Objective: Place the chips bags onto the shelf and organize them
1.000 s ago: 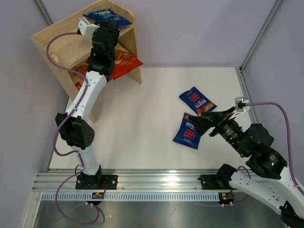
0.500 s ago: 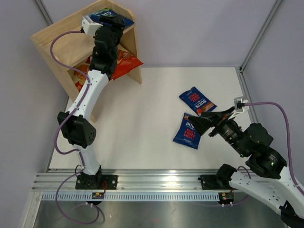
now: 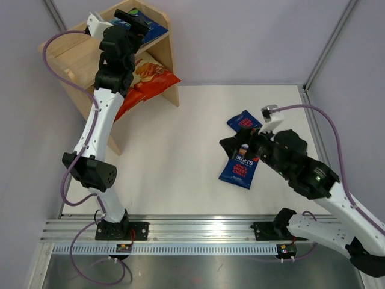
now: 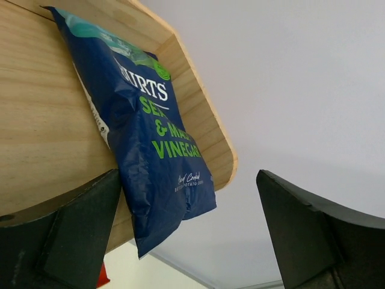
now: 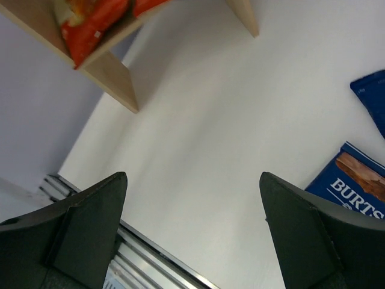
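Observation:
The wooden shelf (image 3: 72, 57) stands at the far left. A dark blue Burts bag (image 3: 150, 25) lies on its top board, the same bag (image 4: 150, 132) filling the left wrist view. My left gripper (image 3: 129, 15) hovers just left of it, open (image 4: 187, 177) and holding nothing. Two cream-and-red bags (image 3: 147, 77) lie on the lower tier, poking out the front. Two more Burts bags rest on the table: one (image 3: 239, 170) near the centre right, the other (image 3: 243, 121) partly under my right arm. My right gripper (image 3: 231, 144) is open (image 5: 192, 177) above the table beside them.
The metal rail (image 3: 198, 232) with both arm bases runs along the near edge. Grey walls close in the left, back and right. White tabletop (image 3: 174, 150) lies between the shelf and the loose bags.
My left gripper has opened, let go of the blue bag on the top tier and drawn back to the left. My right arm has swung left over the two loose bags.

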Controlling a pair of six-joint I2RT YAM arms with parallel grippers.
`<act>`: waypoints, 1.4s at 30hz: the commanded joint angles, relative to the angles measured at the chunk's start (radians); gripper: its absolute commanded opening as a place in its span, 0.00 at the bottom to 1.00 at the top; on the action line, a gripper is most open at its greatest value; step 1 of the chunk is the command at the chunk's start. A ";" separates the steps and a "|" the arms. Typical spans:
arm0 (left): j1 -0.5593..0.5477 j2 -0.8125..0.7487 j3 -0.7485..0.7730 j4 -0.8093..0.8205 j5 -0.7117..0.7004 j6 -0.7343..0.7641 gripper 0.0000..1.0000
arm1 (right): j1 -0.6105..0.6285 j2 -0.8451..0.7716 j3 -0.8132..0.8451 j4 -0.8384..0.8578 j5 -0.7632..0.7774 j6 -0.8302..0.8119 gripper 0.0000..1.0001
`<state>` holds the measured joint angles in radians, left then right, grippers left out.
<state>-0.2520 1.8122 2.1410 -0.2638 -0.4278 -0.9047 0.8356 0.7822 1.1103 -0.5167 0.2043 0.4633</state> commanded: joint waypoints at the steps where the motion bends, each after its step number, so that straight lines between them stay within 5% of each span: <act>1: 0.060 -0.040 0.000 -0.137 0.014 0.104 0.99 | -0.041 0.168 0.034 -0.072 0.006 -0.034 0.99; 5: 0.088 -0.063 0.023 -0.170 0.083 0.133 0.99 | -0.199 0.290 0.000 -0.007 -0.186 -0.005 0.99; 9: 0.105 -0.089 0.040 -0.233 0.103 0.170 0.99 | -0.234 0.342 -0.010 -0.008 -0.119 -0.005 0.99; 16: 0.099 -0.267 -0.073 -0.218 0.257 0.279 0.99 | -0.492 0.391 -0.096 0.007 -0.163 0.058 0.99; 21: 0.045 -0.431 -0.237 -0.219 0.368 0.354 0.99 | -0.553 0.434 -0.153 -0.045 0.099 0.187 0.99; 30: -0.157 -0.674 -0.637 -0.184 0.628 0.421 0.99 | -0.699 0.434 -0.544 0.276 -0.112 0.382 0.96; 36: -0.279 -0.746 -0.864 -0.174 0.754 0.464 0.99 | -0.705 0.518 -0.595 0.423 -0.163 0.325 0.85; 42: -0.303 -0.844 -1.049 -0.130 0.779 0.446 0.99 | -0.705 0.597 -0.537 0.382 -0.158 0.296 0.73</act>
<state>-0.5476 1.0492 1.1236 -0.4709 0.2840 -0.4747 0.1345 1.3396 0.5568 -0.1135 0.0429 0.7815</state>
